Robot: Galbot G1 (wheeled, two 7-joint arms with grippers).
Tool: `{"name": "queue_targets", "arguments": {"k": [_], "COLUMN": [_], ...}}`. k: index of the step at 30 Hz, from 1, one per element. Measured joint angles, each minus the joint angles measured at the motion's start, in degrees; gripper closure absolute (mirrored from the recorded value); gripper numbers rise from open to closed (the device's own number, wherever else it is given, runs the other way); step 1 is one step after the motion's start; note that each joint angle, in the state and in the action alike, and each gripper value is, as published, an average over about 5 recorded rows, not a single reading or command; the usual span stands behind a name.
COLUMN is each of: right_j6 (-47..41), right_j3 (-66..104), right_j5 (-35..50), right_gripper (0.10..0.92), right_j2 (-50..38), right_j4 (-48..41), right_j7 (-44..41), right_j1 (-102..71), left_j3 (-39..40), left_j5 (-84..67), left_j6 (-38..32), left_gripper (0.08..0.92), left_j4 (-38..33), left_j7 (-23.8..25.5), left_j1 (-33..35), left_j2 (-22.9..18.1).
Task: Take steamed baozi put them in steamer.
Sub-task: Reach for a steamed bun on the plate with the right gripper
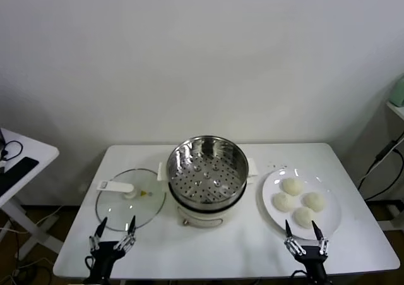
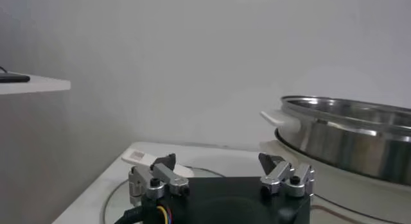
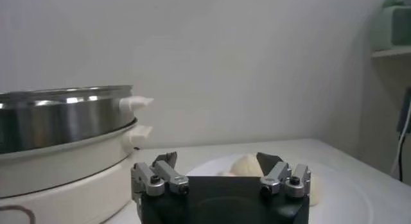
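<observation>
Surface (image 1: pixel 208 250): everything is carried here.
Steamer (image 1: pixel 207 169): set at centre, uncovered, empty, ready for filling.
Lid (image 1: pixel 129 200): laid aside at its left.
Plate (image 1: pixel 330 225): placed right of it.
Baozi (image 1: pixel 298 201): four are grouped on the plate.
Right end effector (image 1: pixel 304 229): held spread wide, empty, at the plate's near rim.
Left end effector (image 1: pixel 115 225): held spread wide, empty, near the lid.

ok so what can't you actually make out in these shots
- Steamed baozi: the right wrist view shows only part of them, behind the right gripper.
- Steamer interior: seen only from the head view; both wrist views catch just its outer wall.
- Glass lid: in the left wrist view, mostly hidden behind the left gripper.
- Both arms: cut off by the head view's bottom edge.
</observation>
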Motion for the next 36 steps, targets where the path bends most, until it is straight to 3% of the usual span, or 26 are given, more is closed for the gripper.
{"name": "queue_targets", "arguments": {"k": [10, 17, 27, 36], "right_j6": [-14.93, -25.03, -31.27, -27.84], "right_j3": [-0.2, -3.74, -16.38, -39.39], "right_j5": [0.46, 0.5, -5.49, -12.64], "right_gripper": [0.203, 0.203, 0.203, 0.203], "right_j2": [-8.99, -19.18, -37.17, -45.57], "right_j4": [-0.12, -3.51, -9.73, -17.54], "right_j7": [0.85, -3.39, -20.0, -39.14], "right_j1": [11.53, 22.63, 40.39, 63.97], "left_j3": [0.37, 0.86, 0.96, 1.4], "left_j5": [-0.05, -0.11, -0.07, 0.25], "left_j6": [-0.7, -0.88, -1.34, -1.61], "left_gripper": [0.177, 0.177, 0.177, 0.177], "left_j4": [-0.23, -0.37, -0.04, 0.21], "left_j7": [0.08, 0.26, 0.4, 0.66], "left_j1": [0.31, 0.05, -0.36, -0.48], "left_j2": [0.6, 1.12, 1.93, 2.25]}}
